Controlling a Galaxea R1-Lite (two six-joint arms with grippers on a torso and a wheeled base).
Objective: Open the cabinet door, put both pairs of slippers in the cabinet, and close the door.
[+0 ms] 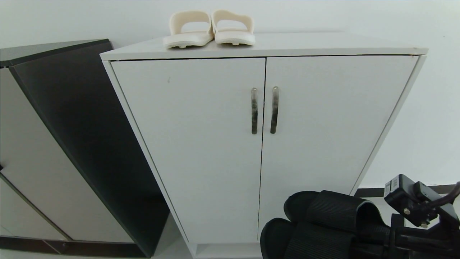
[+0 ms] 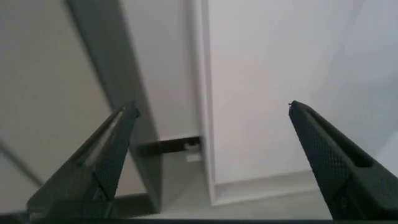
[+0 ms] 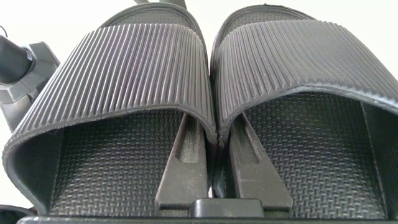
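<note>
right gripper (image 3: 213, 127) clamped on black slippers (image 1: 334, 212), one finger inside each, low before cabinet (image 1: 187, 144) | left gripper (image 2: 211, 115) spread wide, holding nothing | doors closed | white slippers (image 1: 209, 30) on cabinet top

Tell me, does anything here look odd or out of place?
Only the cream slippers: they sit on top of the white cabinet rather than inside, and both its doors are shut. The black slippers are pinched side by side in the right gripper. Nothing looks spilled or broken.

Black, tapered, dimpled fingers (image 2: 336, 162); boxy black wrist housing (image 1: 404, 190) with silver screws (image 1: 406, 211).
</note>
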